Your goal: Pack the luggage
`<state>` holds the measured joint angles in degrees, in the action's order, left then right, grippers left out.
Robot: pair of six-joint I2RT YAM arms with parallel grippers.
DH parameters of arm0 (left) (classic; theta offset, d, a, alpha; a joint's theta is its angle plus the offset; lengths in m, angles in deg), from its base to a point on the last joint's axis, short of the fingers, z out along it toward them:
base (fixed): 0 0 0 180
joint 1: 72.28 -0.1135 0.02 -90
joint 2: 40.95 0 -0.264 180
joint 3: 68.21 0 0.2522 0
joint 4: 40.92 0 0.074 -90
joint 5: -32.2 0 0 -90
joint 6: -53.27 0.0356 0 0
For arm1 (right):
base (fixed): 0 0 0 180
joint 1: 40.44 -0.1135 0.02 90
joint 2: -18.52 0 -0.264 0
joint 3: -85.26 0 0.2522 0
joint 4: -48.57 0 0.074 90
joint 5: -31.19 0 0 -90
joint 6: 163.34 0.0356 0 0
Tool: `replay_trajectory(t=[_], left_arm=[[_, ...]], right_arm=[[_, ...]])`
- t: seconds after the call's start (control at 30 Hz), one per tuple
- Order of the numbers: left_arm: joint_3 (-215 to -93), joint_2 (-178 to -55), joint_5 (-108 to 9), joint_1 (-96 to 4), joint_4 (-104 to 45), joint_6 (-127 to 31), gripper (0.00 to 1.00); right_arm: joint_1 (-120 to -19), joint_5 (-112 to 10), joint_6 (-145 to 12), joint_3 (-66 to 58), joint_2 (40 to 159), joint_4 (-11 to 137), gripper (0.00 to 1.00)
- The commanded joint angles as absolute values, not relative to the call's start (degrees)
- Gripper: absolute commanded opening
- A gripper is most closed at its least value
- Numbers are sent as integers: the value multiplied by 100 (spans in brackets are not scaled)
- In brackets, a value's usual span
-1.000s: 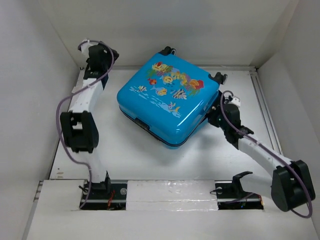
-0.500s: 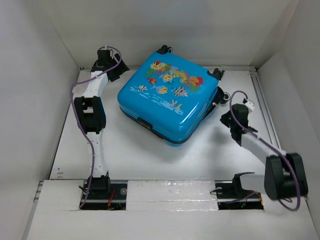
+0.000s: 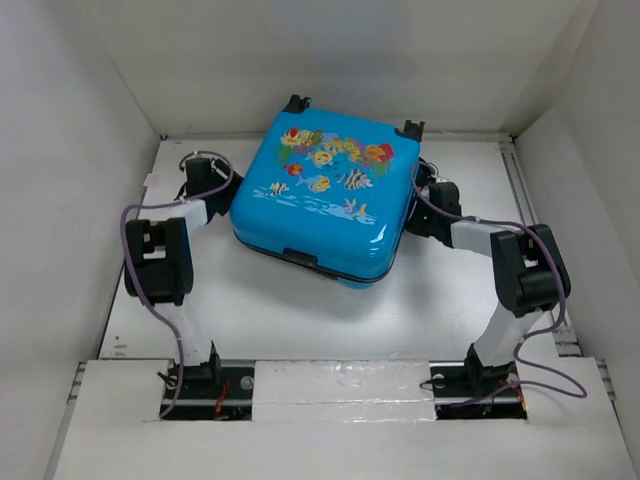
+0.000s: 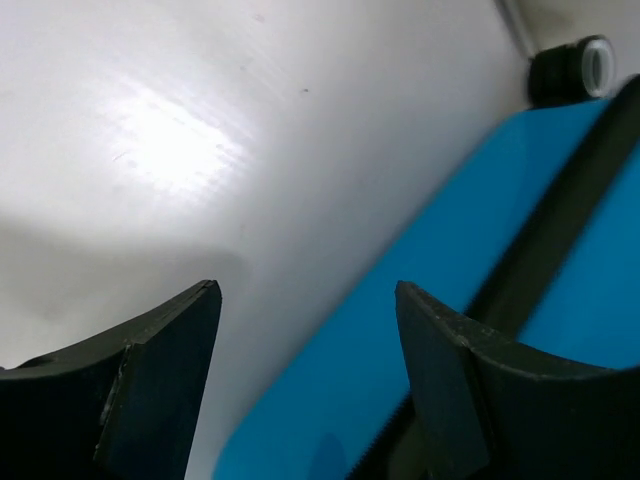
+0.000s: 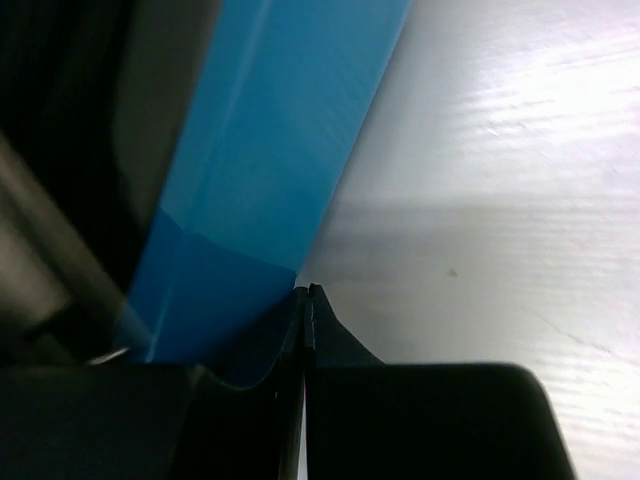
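Luggage [image 3: 325, 200] has the left gripper [image 4: 305, 300] spread wide beside its blue side, holding nothing, and the right gripper [image 5: 305, 295] pinched tight against the other side. It lies flat on the table [image 3: 300, 320], fish picture [image 3: 330, 165] up. They seem to be straightening it; next, push evenly. No words show.

light: bright, overhead | glare — table [image 4: 160, 140] | wrist views — soft blur
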<state>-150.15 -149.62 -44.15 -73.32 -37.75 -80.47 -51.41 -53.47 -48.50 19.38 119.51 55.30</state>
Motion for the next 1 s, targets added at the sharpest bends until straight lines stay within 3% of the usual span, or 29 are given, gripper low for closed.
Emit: replay_trajectory(t=[0.0,0.23,0.47,0.53,0.6,0.67,0.77,0.87,0.9,0.97], left_arm=[[-14211,-13837,-3942,-6877,-4833,-8313,66],[-13251,-12579,-4321,-6578,-5178,-8515,66],[-14499,-12736,-4478,-6578,-4202,-8217,71],[-14368,-12360,-5486,-6578,-3904,-8330,72],[-13466,-11184,-6547,-6578,-4121,-8444,72],[-12579,-10322,-6825,-6578,-4439,-8507,70],[-11979,-9038,-7097,-6578,-4089,-8690,59],[-11012,-8176,-7528,-6578,-3528,-9059,32],[-10566,-7791,-7590,-6578,-3412,-9234,15],[-10220,-7437,-7590,-6578,-3009,-9367,2]], right_arm=[[-5706,-3631,-5074,1235,11845,4413,4],[-5820,-3630,-5058,1103,11845,4843,6],[-5706,-3709,-4838,1594,11336,4905,32],[-5504,-3869,-4768,1840,11151,4976,37],[-5302,-3930,-4654,2034,10861,4976,41],[-5047,-3869,-4653,2227,10607,4976,41],[-4994,-4070,-4583,2289,10413,5029,41],[-4941,-4071,-4530,2342,10333,5029,35],[-4941,-4123,-4478,2412,10263,5029,33],[-4941,-4271,-4477,2499,10114,5029,15]])
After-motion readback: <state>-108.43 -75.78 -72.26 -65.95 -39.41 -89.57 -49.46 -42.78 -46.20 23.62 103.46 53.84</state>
